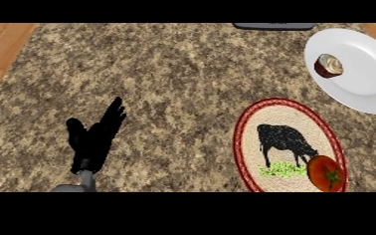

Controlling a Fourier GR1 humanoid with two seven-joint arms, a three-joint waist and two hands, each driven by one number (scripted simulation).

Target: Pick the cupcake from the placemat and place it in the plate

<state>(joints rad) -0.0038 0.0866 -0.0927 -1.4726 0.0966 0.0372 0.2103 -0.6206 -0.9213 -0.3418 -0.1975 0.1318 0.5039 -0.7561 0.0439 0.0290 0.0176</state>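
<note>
Head view: nearest the lower edge, the robot's left hand (94, 140) rests open on its grey forearm at lower left, fingers straight and pointing up, holding nothing above the speckled granite counter (161, 74). The right hand does not show. At lower right lies an oval woven placemat (253, 129) with a red rim and a black cow printed on it; a red tomato (326, 174) sits on the mat's near right edge, beside the cow's head. Farther back, at the right edge, the cupcake (329, 65) lies tipped on its side in the white plate (352, 87), apart from the mat. A dark grey object (273, 26) shows at the counter's far edge.
</note>
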